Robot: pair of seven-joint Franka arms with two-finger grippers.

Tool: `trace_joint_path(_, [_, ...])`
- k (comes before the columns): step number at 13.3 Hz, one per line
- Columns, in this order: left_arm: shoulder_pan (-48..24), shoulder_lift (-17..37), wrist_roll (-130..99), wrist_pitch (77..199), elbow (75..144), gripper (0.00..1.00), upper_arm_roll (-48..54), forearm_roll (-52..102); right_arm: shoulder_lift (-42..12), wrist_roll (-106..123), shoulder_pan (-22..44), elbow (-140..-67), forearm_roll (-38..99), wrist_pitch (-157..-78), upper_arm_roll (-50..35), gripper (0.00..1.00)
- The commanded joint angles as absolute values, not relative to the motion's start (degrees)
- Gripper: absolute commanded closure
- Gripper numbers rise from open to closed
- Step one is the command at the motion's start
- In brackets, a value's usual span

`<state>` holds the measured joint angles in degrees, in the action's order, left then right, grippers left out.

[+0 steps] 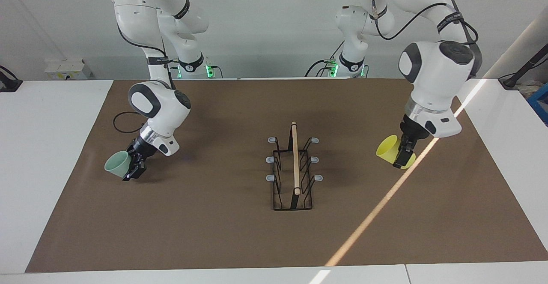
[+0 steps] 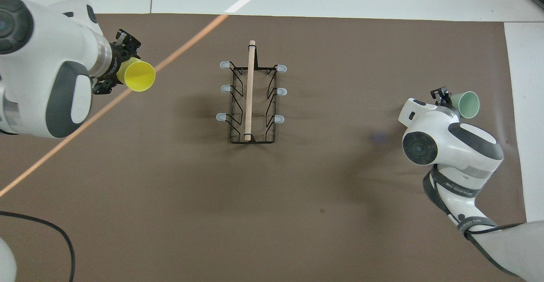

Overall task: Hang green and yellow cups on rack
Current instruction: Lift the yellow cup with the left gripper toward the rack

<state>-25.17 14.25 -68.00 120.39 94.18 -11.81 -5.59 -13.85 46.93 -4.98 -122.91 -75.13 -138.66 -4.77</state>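
No brand name or label can be read anywhere in this scene. A brown mat (image 1: 239, 232) covers most of a white table (image 1: 51, 155), and a thin stripe of sunlight (image 1: 376, 211) slants across the mat at the left arm's end. A plain pale wall (image 1: 274, 27) stands at the robots' backs.

The rack (image 1: 293, 168), black wire with a wooden rod on top and grey-tipped pegs, stands at the middle of the mat with nothing hung on it.

The left gripper (image 1: 404, 155) is over the mat at the left arm's end of the table, its jaws clamped on the tilted yellow cup (image 1: 388, 150), whose mouth faces the rack. The right gripper (image 1: 132, 170) hangs low over the mat at the right arm's end, its jaws clamped on the tilted green cup (image 1: 117, 165), whose mouth faces away from the rack. Both cups are well apart from the rack.
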Motion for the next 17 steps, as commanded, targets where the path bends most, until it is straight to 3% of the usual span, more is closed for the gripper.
trace_joint_path(1, [-30.48, 13.01, -73.81, 121.02, 95.97, 1.0, -12.75, -14.82, -10.73, 51.58, -4.57, -123.84, -62.28, -138.78, -6.32, 1.0])
trace_joint_path(4, [-34.79, 10.12, -81.61, 126.46, 102.54, 1.0, -12.74, -28.08, -8.79, 51.77, -0.9, -121.31, -46.63, -131.96, -8.17, 1.0])
trace_joint_path(8, [-39.71, 6.78, -92.19, 133.32, 110.37, 1.0, -12.66, -42.33, -8.79, 51.86, 2.72, -110.85, -28.35, -118.85, -11.07, 1.0])
trace_joint_path(17, [-44.82, 5.8, -100.28, 138.16, 116.89, 1.0, -12.48, -50.19, 0.78, 56.5, 2.37, -108.9, 6.29, -119.88, -12.48, 1.0])
